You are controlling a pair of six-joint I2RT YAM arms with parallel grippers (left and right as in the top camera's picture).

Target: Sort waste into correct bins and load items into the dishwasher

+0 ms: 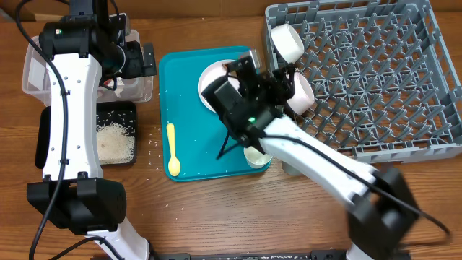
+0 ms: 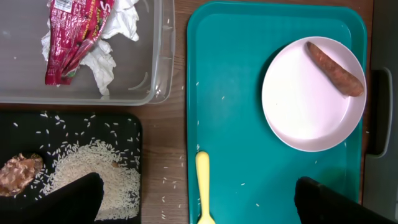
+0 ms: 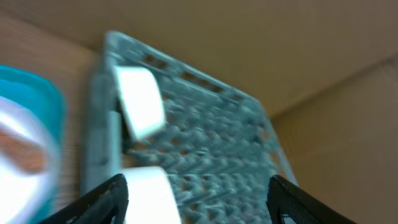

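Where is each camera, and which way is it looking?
Overhead: above the table, facing straight down on the teal tray, rack, left arm and right arm.
Left wrist: on the left arm, facing down at the tub, plate and spoon; fingertips of the open left gripper at the bottom.
Right wrist: blurred, facing across the rack and bowls; fingertips of the right gripper in the bottom corners.
Shared: overhead and left wrist both show the spoon.

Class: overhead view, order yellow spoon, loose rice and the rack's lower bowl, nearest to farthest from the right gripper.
1. lower bowl, beside the right gripper, in the rack
2. yellow spoon, teal tray
3. loose rice, black tray, far left
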